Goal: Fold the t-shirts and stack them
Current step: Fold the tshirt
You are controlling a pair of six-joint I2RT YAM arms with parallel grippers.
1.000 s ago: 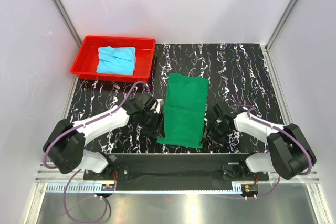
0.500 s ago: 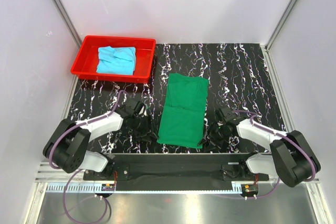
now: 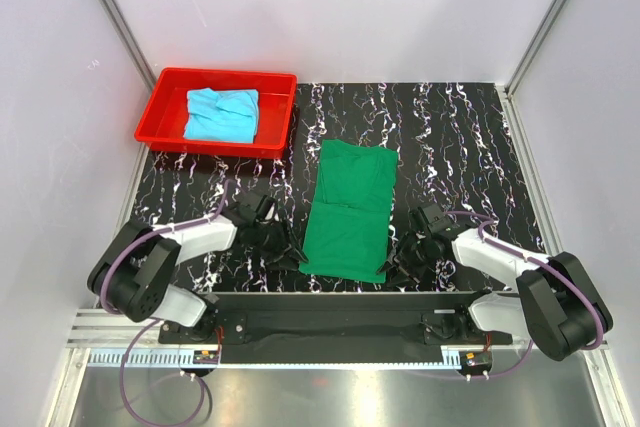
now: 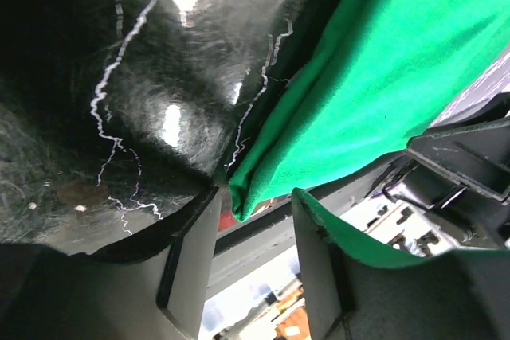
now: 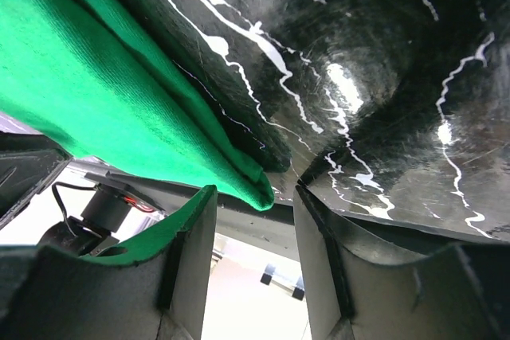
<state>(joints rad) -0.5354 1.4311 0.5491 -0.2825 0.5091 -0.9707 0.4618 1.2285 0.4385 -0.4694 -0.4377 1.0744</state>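
Because both end effectors are dark and sit low against a dark surface, the top view does not show how their fingers stand; that reading rests on the wrist views alone.

Left end effector (image 4: 255, 197): released. Its fingers (image 4: 191, 260) stand apart, with the near left corner of the dark green t-shirt (image 3: 352, 209) lying at the gap between the tips. Nothing is clamped.

Right end effector (image 5: 255, 193): released. Its fingers (image 5: 187, 260) are likewise apart, and the shirt's near right corner, several layers thick, lies at the gap.

A green patch shows on one finger in each wrist view. Cloth or reflection: cannot tell. Each wrist view is cut off to one corner of the garment and a little of the surface.

Surface (image 3: 450, 137): black, glossy, veined in white like marble, with bright glare spots in the wrist views. White walls (image 3: 330, 7) close it in on three sides, and bare metal frame posts (image 3: 118, 12) run up the corners. A black mounting bar (image 3: 330, 312) carries the arm bases at the near edge.

Green t-shirt: folded into a long narrow strip at the middle of the surface, running from far to near, its near end between the two end effectors.

Red tray (image 3: 283, 117): at the far left corner of the surface, well apart from the green shirt. It holds the light cyan-blue t-shirt (image 3: 222, 114), folded into a rough rectangle and lying wholly inside the rim.
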